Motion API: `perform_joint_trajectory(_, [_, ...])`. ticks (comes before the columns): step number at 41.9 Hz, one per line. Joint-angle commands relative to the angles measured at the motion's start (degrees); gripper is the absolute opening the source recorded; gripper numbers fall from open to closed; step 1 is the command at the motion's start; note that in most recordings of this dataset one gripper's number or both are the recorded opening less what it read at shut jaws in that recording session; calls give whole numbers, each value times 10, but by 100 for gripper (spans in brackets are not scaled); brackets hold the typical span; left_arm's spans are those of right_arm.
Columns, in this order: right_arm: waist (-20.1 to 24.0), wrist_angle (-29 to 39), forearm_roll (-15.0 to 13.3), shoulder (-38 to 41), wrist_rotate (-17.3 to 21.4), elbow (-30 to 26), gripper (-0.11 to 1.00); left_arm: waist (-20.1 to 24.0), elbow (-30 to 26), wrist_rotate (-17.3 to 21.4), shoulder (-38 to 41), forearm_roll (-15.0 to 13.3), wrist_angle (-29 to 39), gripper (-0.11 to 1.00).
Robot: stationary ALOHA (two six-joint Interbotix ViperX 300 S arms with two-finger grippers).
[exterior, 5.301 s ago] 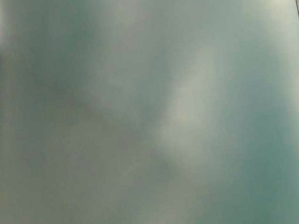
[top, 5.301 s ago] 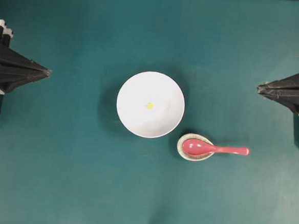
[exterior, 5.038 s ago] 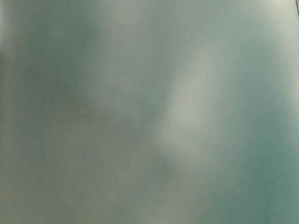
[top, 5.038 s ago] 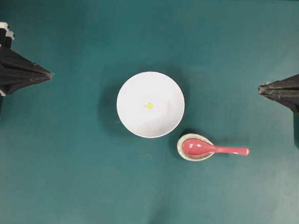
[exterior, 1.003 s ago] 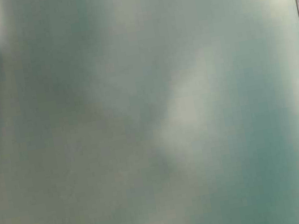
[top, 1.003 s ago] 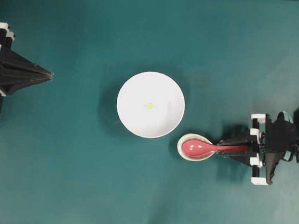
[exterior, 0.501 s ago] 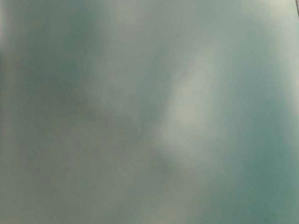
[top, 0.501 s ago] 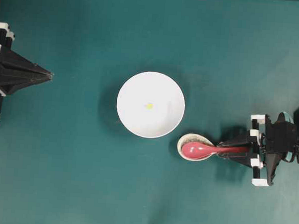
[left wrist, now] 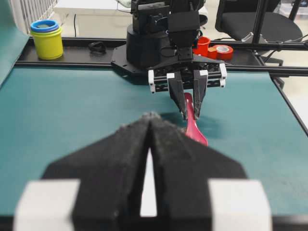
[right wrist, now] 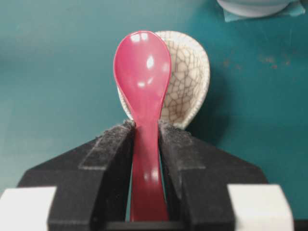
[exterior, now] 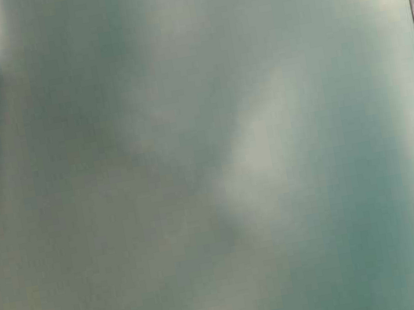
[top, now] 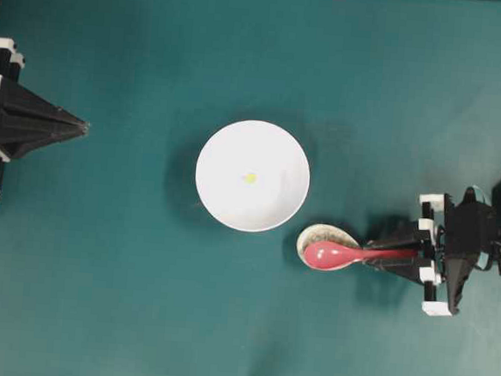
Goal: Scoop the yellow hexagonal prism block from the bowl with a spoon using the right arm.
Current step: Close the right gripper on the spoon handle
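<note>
Yellow hexagonal prism block (top: 249,178) lies mid-bowl (top: 219,205); pink-red spoon (top: 342,253), seemingly lifted, clamped by right end effector (top: 394,255).

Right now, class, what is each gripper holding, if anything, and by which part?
The right gripper holds the pink spoon by its handle, just behind the scoop. The left gripper is shut and holds nothing.

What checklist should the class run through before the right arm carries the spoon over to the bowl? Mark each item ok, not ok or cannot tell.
1. Right gripper shut on the spoon handle: ok.
2. Scoop clear of the small crackled dish: cannot tell.
3. Yellow block lying in the white bowl: ok.
4. Table between dish and bowl free of obstacles: ok.
5. Left gripper parked away from the bowl: ok.
</note>
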Motion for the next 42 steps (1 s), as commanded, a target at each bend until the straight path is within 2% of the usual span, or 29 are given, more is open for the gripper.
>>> perform_joint_trajectory(1, [-4, 9, 4, -11, 0, -6, 24, 0, -9, -1, 5, 1, -3, 0])
perform_joint_trajectory(9, [-13, 16, 4, -11, 0, -6, 24, 0, -9, -1, 5, 1, -3, 0])
perform_joint_trajectory(18, [-13, 16, 4, -11, -1, -5, 39, 0, -9, -1, 5, 1, -4, 0])
perform_joint_trajectory(42, [-14, 16, 3, -11, -18, -6, 39, 0, -9, -1, 5, 1, -5, 0])
